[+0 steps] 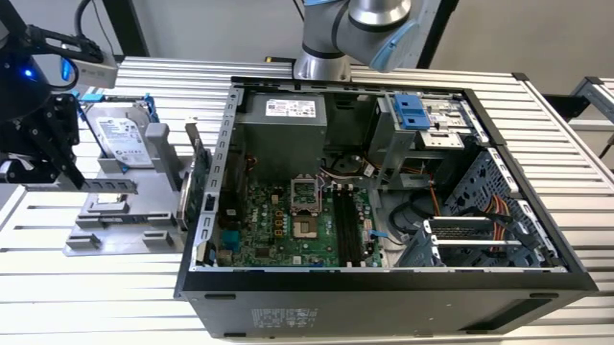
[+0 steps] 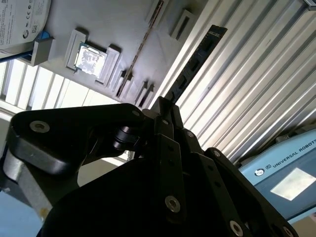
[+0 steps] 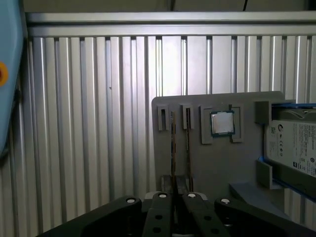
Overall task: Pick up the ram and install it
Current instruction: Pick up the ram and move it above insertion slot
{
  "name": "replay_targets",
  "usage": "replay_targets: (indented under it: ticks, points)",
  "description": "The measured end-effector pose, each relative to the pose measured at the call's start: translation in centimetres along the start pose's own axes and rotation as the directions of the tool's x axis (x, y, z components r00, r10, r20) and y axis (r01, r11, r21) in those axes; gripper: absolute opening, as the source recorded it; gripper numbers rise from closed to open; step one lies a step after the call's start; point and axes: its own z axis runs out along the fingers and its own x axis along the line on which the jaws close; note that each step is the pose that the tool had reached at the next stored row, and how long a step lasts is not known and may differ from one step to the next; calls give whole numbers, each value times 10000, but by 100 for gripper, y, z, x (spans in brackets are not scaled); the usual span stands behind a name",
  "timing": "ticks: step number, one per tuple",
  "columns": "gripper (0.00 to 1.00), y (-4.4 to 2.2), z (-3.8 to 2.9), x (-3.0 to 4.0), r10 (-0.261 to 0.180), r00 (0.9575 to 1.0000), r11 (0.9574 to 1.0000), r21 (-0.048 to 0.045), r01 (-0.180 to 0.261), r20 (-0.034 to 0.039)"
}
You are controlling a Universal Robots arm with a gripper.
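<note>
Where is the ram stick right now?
The ram is clamped in the gripper at the exterior view's left, outside the computer case, close to the grey parts holder and the hard drive.

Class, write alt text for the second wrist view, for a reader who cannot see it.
The black hand grips the middle of a long dark ram stick, which juts out over a ribbed metal table. Beyond lies a grey tray with a square chip set in it.

Bright even light in exterior view, glare streaks on ribbed table (image 3: 98, 123) in both wrist views, with gripper (image 2: 165, 106) and ram (image 2: 198, 57) backlit near-black in second wrist view.
</note>
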Motion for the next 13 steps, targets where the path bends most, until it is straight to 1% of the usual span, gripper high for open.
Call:
replay_targets:
  ticks: [13]
  points:
    - [0,0,-43,0,-1,10000,10000,0,1,0]
